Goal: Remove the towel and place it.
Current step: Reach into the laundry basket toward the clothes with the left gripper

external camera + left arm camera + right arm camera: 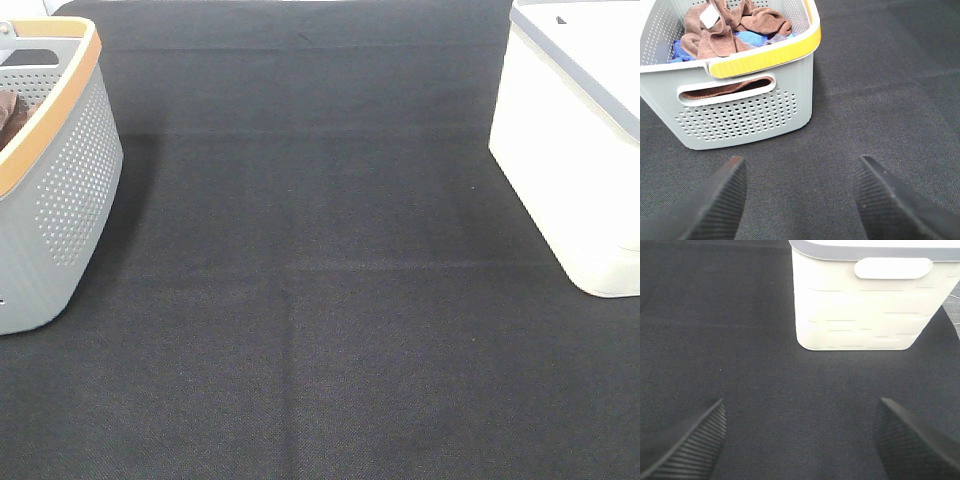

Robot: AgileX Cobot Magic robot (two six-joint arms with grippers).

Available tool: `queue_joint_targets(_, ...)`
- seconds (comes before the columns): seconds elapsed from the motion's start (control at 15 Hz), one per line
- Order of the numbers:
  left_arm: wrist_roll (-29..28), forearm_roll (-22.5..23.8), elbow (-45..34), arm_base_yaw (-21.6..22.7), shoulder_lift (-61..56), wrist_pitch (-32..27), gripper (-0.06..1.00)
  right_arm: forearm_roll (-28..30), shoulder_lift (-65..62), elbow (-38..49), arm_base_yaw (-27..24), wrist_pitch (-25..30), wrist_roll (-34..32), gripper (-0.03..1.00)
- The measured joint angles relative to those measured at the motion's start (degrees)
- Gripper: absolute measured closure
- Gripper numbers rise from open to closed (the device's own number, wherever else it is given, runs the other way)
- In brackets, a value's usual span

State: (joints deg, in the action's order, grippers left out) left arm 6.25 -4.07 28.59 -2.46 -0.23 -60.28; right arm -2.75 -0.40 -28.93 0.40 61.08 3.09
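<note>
The reddish-brown towel point(715, 35) lies bunched in the grey basket point(740, 120), its small white tag point(709, 19) facing up. Part of it shows through the basket's handle slot. In the high view the basket point(70, 190) stands at the left edge, and only a scrap of dark brown fabric point(10, 115) shows inside it. My left gripper point(800, 200) is open and empty, well above the black mat just in front of the basket. My right gripper point(800, 440) is open and empty, facing the white bin point(865, 310). Neither gripper shows in the high view.
Blue cloth point(752, 37) lies under the towel in the basket. The basket has a yellow-orange rim point(765, 55). The white bin point(560, 170) with a grey rim stands at the right. A black mat point(320, 300) covers the table between them.
</note>
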Motion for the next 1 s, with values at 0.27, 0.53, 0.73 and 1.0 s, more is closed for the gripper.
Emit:
queue_joint_targets(0.27, 0.00, 0.00, 0.00, 0.00, 0.00, 0.00, 0.34, 0.00, 0.00, 0.00, 0.00, 0.00, 0.00, 0.20)
queue_joint_targets(0.53, 0.00, 0.00, 0.00, 0.00, 0.00, 0.00, 0.34, 0.00, 0.00, 0.00, 0.00, 0.00, 0.00, 0.20)
queue_joint_targets(0.73, 0.00, 0.00, 0.00, 0.00, 0.00, 0.00, 0.34, 0.00, 0.00, 0.00, 0.00, 0.00, 0.00, 0.20)
queue_joint_targets(1.0, 0.00, 0.00, 0.00, 0.00, 0.00, 0.00, 0.34, 0.00, 0.00, 0.00, 0.00, 0.00, 0.00, 0.20)
